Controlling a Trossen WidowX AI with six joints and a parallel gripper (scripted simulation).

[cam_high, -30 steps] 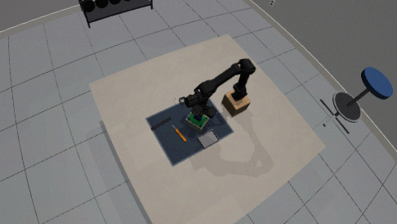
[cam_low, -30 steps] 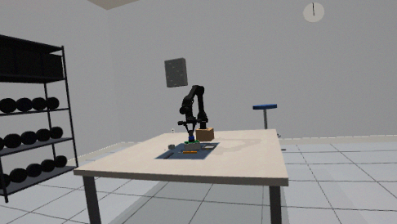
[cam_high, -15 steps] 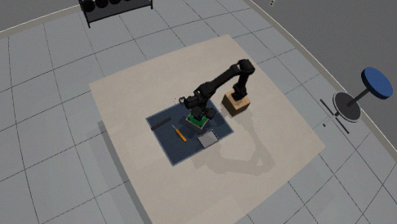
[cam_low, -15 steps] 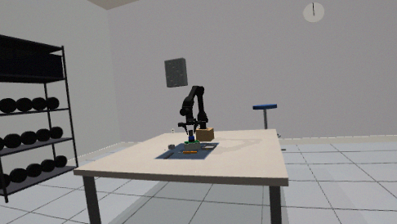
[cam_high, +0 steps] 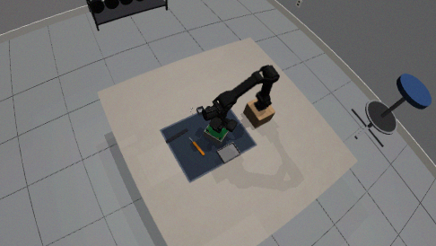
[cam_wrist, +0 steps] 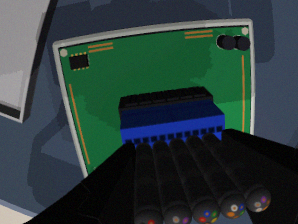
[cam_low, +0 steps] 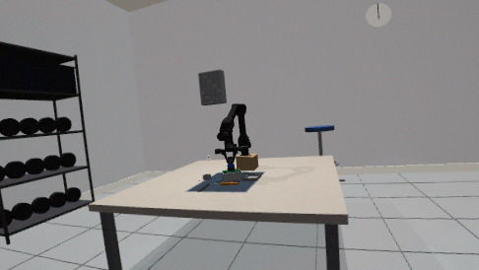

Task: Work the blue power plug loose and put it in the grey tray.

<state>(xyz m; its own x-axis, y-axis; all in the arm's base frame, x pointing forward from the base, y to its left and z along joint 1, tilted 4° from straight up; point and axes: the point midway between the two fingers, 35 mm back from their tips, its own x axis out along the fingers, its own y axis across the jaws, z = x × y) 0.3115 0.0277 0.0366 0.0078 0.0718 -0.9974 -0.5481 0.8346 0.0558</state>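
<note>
The blue plug [cam_wrist: 172, 131] [cam_low: 231, 167], with several thick black cables, is at the black socket [cam_wrist: 165, 98] on the green circuit board [cam_wrist: 100, 75] [cam_high: 215, 133]. It looks straight in the wrist view; how deep it sits cannot be told. My gripper [cam_wrist: 178, 147] is shut on the plug, one black finger at each end. The top view hides the plug under the hand. The grey tray [cam_high: 229, 153] [cam_low: 253, 176] [cam_wrist: 20, 60] stands beside the board, at the upper left in the wrist view, and looks empty.
A dark blue mat [cam_high: 190, 171] lies under the board and tray. An orange-handled tool [cam_high: 197, 148] [cam_low: 229, 183] and a dark strip [cam_high: 177, 136] lie on it. A small grey object [cam_high: 200, 109] [cam_low: 207, 176] is near its edge. The arm's base stands on a wooden block [cam_high: 258, 115] [cam_low: 247, 162].
</note>
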